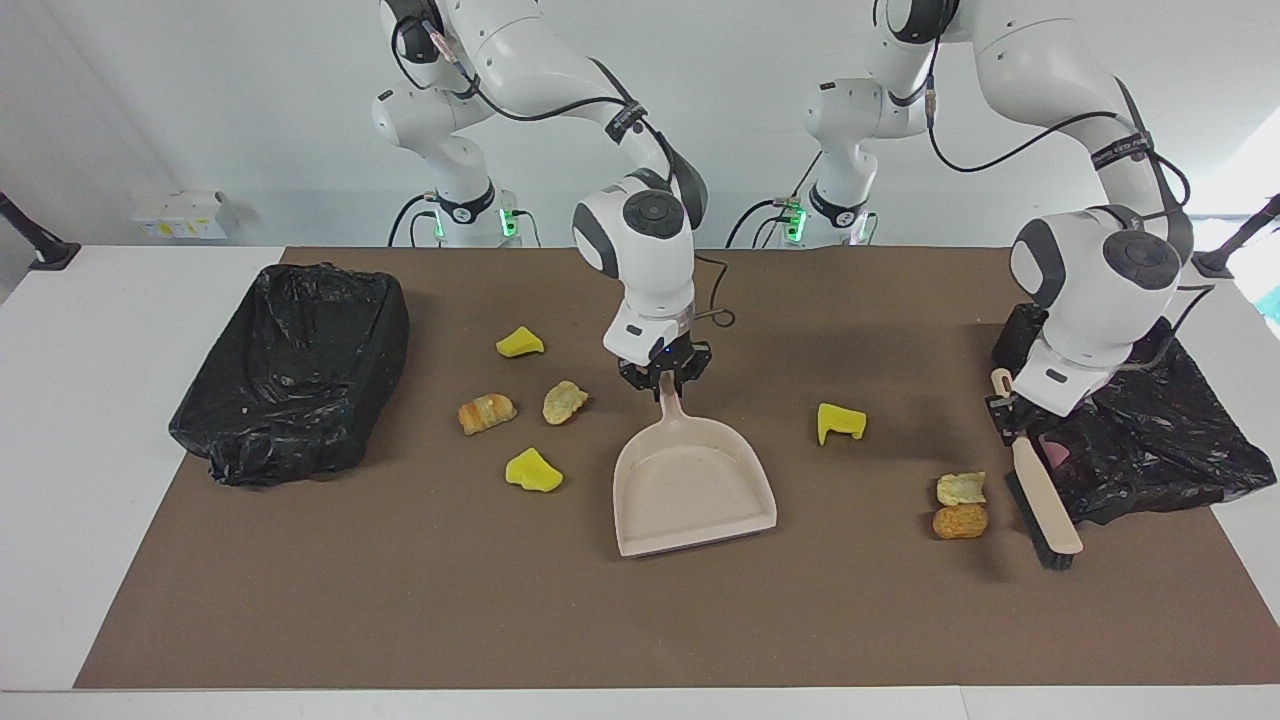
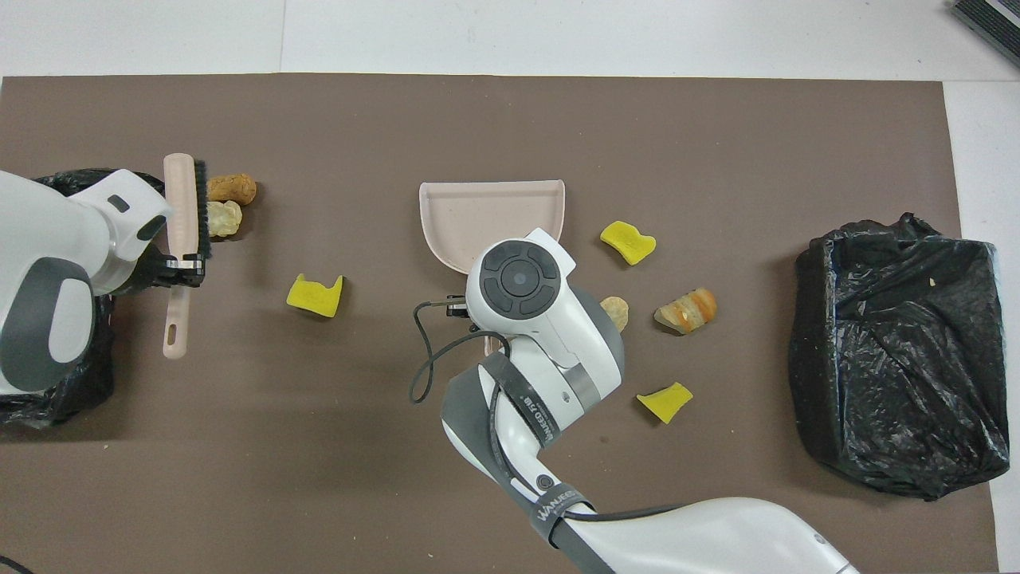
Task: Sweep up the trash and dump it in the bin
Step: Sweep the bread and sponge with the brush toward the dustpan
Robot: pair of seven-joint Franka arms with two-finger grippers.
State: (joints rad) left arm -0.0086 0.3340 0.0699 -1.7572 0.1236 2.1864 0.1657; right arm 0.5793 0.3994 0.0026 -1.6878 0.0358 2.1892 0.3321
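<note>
The trash is several scraps on the brown mat. A yellow chunk (image 1: 520, 343), two tan lumps (image 1: 487, 412) (image 1: 565, 401) and another yellow chunk (image 1: 533, 470) lie between the beige dustpan (image 1: 690, 490) and the black-lined bin (image 1: 300, 370). A third yellow chunk (image 1: 840, 422) lies between dustpan and brush. Two tan lumps (image 1: 961, 505) lie near the beige brush (image 1: 1045, 500). My right gripper (image 1: 665, 378) is shut on the dustpan's handle; the pan is held up, its mouth away from the robots. My left gripper (image 1: 1008, 412) is shut on the brush's handle.
The bin (image 2: 892, 351) stands at the right arm's end of the mat. A crumpled black bag (image 1: 1150, 440) lies under the left arm at the other end. The mat's edge (image 1: 600, 680) farthest from the robots has white table around it.
</note>
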